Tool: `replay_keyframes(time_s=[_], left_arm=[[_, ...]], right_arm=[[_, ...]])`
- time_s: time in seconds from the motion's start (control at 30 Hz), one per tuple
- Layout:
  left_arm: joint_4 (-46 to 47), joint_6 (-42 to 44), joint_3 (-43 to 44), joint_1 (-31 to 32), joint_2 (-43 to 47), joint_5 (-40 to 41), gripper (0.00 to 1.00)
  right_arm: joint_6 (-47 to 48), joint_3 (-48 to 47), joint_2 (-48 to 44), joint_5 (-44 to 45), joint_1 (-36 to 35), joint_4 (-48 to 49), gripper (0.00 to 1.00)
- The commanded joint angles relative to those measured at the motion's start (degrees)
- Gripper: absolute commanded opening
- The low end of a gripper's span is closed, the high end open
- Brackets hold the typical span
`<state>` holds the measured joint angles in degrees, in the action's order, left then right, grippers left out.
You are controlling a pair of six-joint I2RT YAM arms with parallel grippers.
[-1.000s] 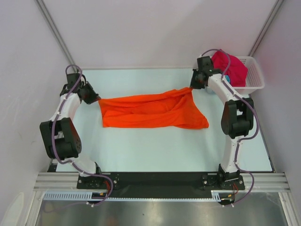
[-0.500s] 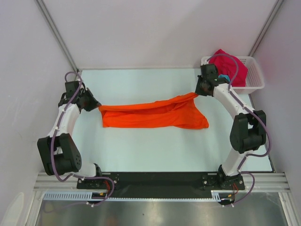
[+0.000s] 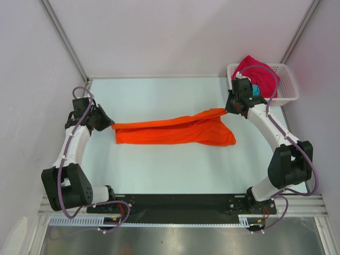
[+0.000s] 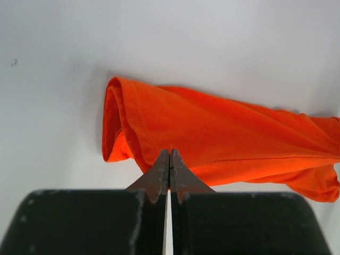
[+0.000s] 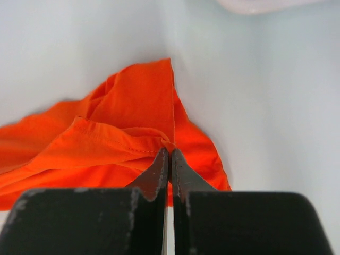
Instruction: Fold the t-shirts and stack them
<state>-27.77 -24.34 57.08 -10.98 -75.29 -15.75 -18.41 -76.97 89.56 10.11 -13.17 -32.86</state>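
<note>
While the left gripper (image 3: pixel 110 125) and right gripper (image 3: pixel 229 109) each pinch one end of the orange shirt (image 3: pixel 175 133), it stretches between them, its far edge being folded over the rest. Just beyond the right gripper, a pink shirt (image 3: pixel 261 71) and a teal shirt (image 3: pixel 257 88) lie in the basket (image 3: pixel 291 97). Folding is well under way, and nothing is stacked.

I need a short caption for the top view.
Left gripper and right gripper pinch opposite ends of the orange t-shirt across the table; a crimson t-shirt sits in the basket.
</note>
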Motion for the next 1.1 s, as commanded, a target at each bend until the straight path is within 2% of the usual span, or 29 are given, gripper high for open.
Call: replay_keyframes(time_s=[0.0,0.13,0.3,0.33,0.37,0.4,0.5,0.53,0.63,0.7,0.93,1.07], left_arm=[[-0.5,1.7,-2.3,0.1,3.0,-1.0,0.00],[-0.4,1.5,-5.0,0.0,4.2,-0.8,0.00],[-0.4,0.7,-6.8,0.0,5.0,-0.7,0.01],[-0.4,0.7,-6.9,0.0,5.0,-0.7,0.03],[-0.5,0.5,-6.9,0.0,5.1,-0.7,0.05],[-0.7,0.5,-6.8,0.0,5.1,-0.7,0.08],[-1.4,0.5,-6.0,0.0,4.9,-0.2,0.29],[-1.6,0.5,-5.8,0.0,4.9,-0.2,0.41],[-2.3,0.5,-4.8,0.0,4.8,0.6,0.56],[-2.6,0.4,-3.9,0.0,4.5,1.2,0.61],[-1.4,-1.1,-2.3,0.0,1.6,-0.8,0.62],[0.0,-1.4,-2.6,0.0,0.7,-2.3,0.62]], right_arm=[[-0.8,3.5,-3.2,0.6,-0.7,-0.8,0.00],[-1.4,5.6,-3.5,0.2,-1.9,-1.6,0.00],[-1.9,7.8,-4.6,-0.4,-3.5,-3.0,0.32],[-2.1,8.1,-4.8,-0.4,-3.7,-3.3,0.45],[-2.1,8.4,-5.1,-0.3,-4.1,-3.4,0.47],[-2.2,9.0,-5.4,-0.1,-4.1,-3.5,0.48],[-2.2,9.2,-5.8,0.3,-4.3,-3.9,0.57],[-2.2,9.0,-5.7,0.5,-4.5,-4.1,0.59],[-2.1,7.7,-4.8,0.5,-4.6,-3.9,0.61],[-2.0,6.2,-3.6,0.5,-4.8,-4.1,0.61],[-0.8,-4.8,5.5,0.1,-6.0,-4.1,0.63],[-0.7,-14.2,12.7,-1.7,-7.5,-4.9,0.63]])
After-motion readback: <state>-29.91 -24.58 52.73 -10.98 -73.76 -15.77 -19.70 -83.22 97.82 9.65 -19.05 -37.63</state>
